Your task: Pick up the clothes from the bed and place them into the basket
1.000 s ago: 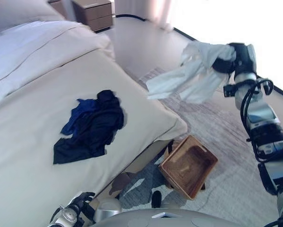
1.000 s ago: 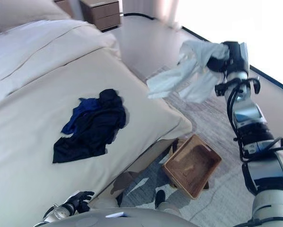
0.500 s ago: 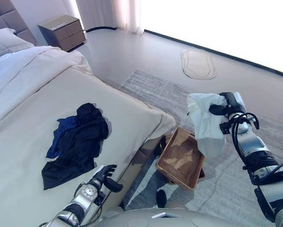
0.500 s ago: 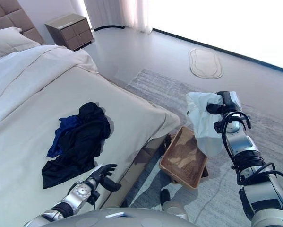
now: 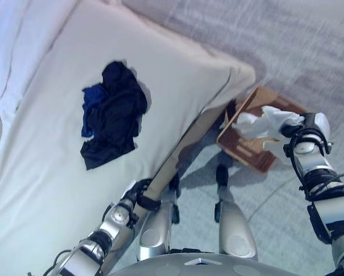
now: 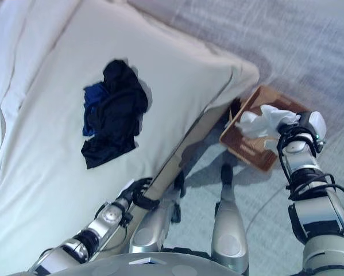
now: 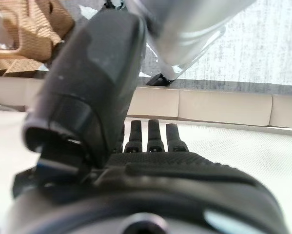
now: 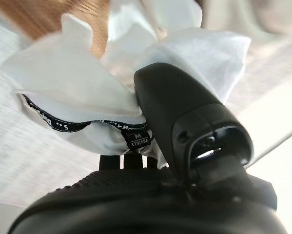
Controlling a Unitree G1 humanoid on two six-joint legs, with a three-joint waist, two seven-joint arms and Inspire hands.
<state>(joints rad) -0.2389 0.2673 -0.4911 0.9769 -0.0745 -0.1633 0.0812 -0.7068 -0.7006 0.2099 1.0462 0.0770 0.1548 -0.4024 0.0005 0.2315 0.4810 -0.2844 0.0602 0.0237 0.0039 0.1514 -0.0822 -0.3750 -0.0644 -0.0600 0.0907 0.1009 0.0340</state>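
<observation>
My right hand (image 5: 301, 127) is shut on a white garment (image 5: 262, 122) and holds it just above the brown wicker basket (image 5: 247, 154), which stands on the floor by the bed's corner. In the right wrist view my thumb (image 8: 184, 112) presses into the white cloth (image 8: 82, 83). A pile of dark blue and black clothes (image 5: 113, 112) lies on the cream bed (image 5: 183, 69). My left hand (image 5: 136, 194) is low at the bed's near edge, empty. Its fingers (image 7: 155, 134) are straight in the left wrist view.
A grey rug (image 5: 309, 46) covers the floor beyond the basket. The bed's side edge (image 5: 189, 138) runs between my left hand and the basket.
The camera has tilted down. My right hand has lowered the white garment from beside the basket to just over it. My left hand stays by the bed's edge.
</observation>
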